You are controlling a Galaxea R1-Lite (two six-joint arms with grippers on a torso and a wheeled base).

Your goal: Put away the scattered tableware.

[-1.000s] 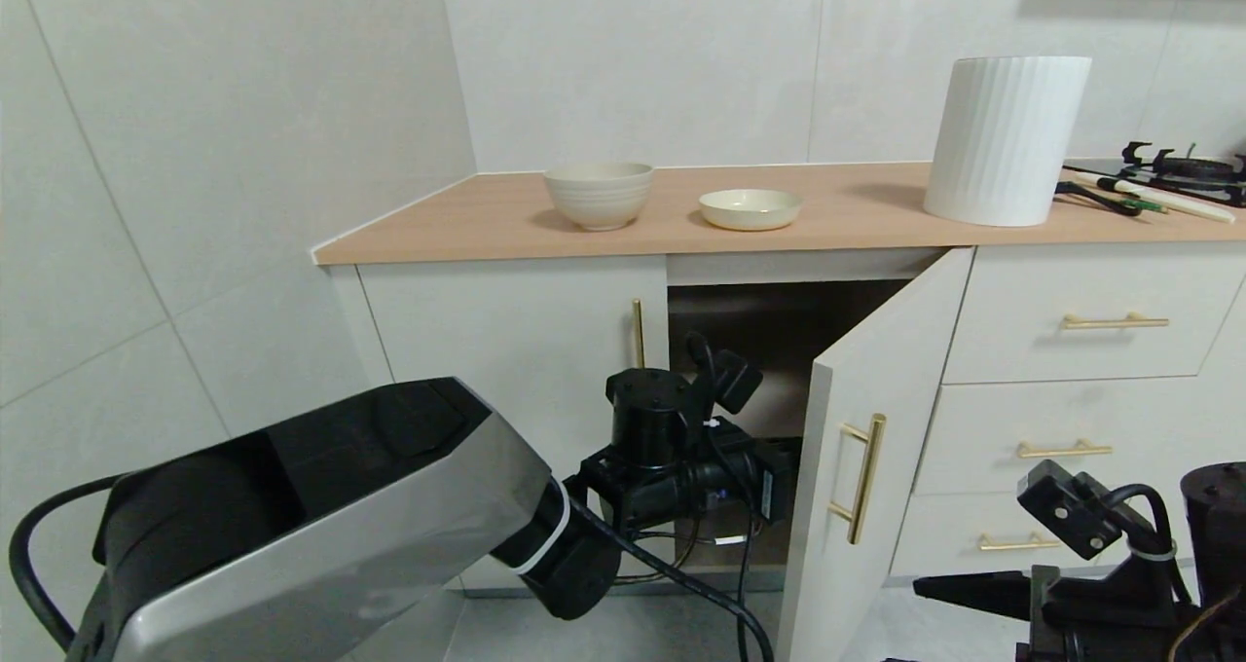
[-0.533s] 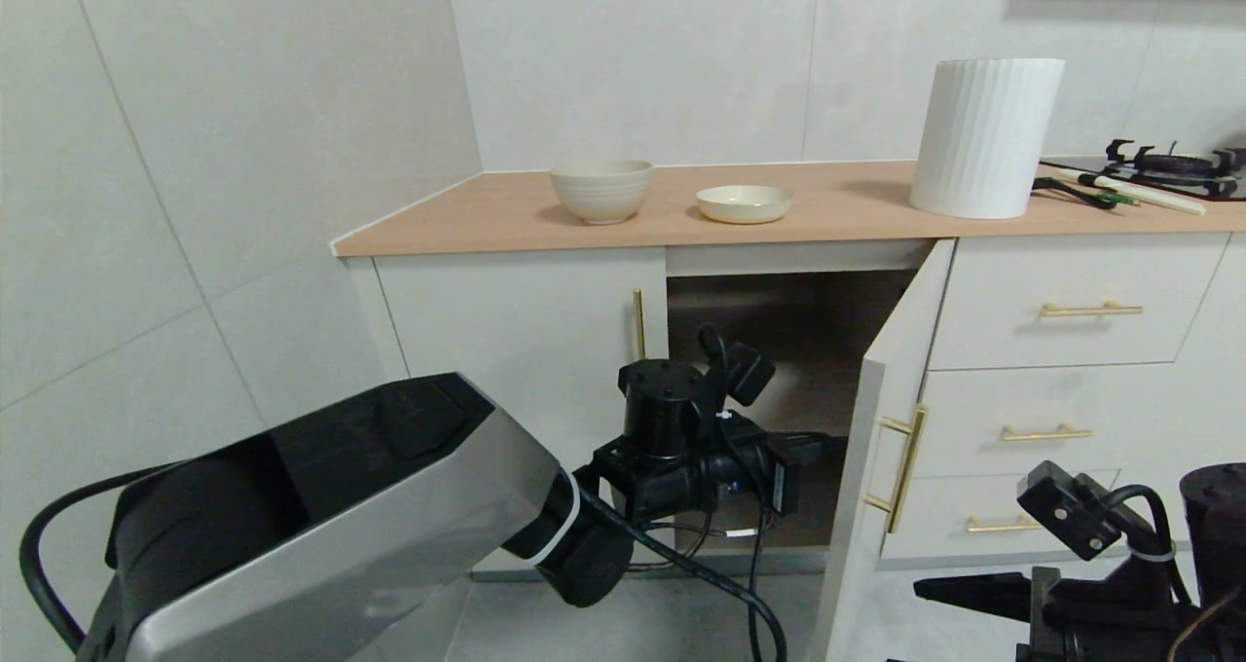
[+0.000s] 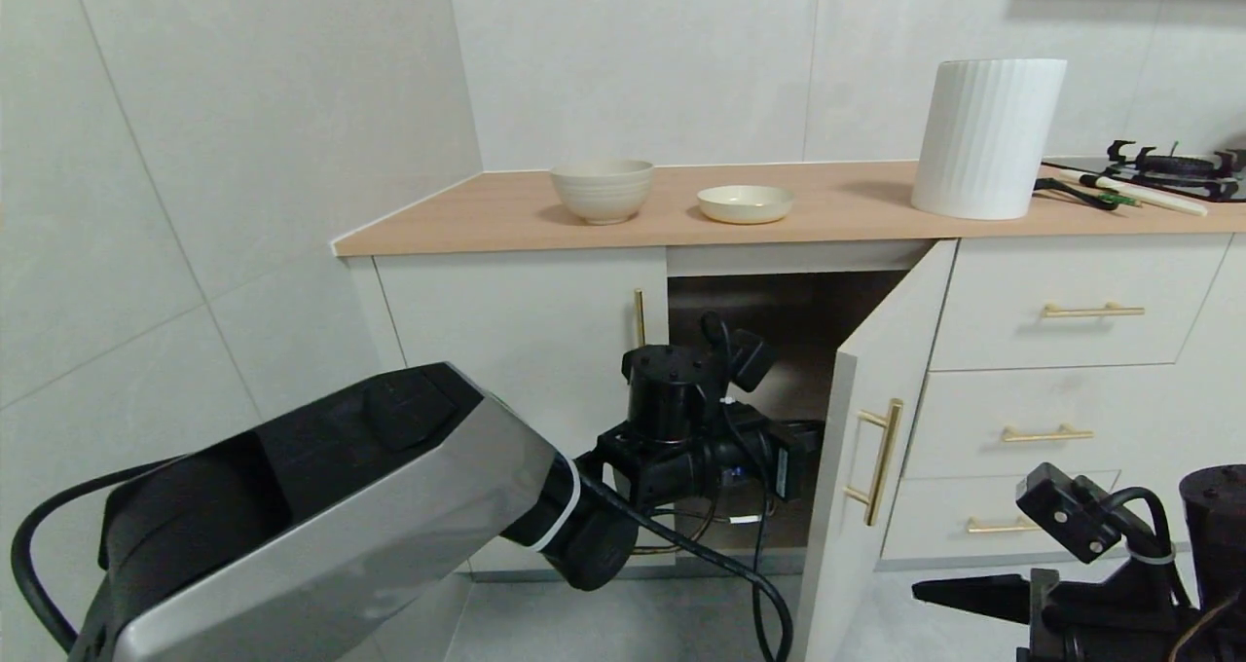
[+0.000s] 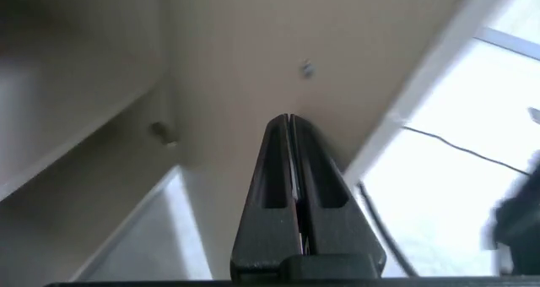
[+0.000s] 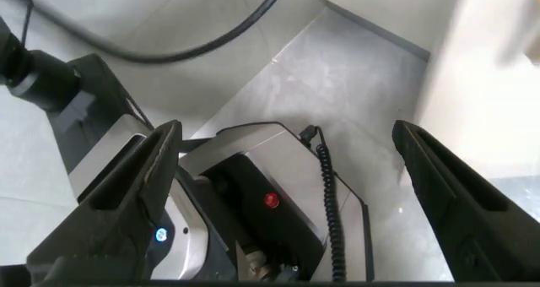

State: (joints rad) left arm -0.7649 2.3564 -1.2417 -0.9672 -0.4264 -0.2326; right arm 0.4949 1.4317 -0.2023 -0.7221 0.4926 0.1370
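- The task's tableware sits on the desk (image 3: 857, 200): a ribbed bowl (image 3: 602, 191) towards the left end and a shallow dish (image 3: 746, 203) just beside it, apart from it, both upright and untouched
- Below them my left tool (image 4: 288, 122) is pinched narrow with nothing in it, and reaches into the cabinet opening; I cannot tell whether its tip touches the panel ahead
- The cabinet door (image 3: 881, 370) stands partly open with its gold handle (image 3: 879, 462) facing out, so I judge the step in hand is swinging it wide
- To do that well I would keep the tool narrow, press low on the door's inner face, follow the hinge arc slowly, and keep the trailing cable off the door edge
- A tall white ribbed container (image 3: 988, 138) stands further right on the desk, well clear of the dishes
- My right tool (image 5: 287, 139) hangs low with its jaws spread wide and empty; I judge the door's swing could meet it, so I would hold it back
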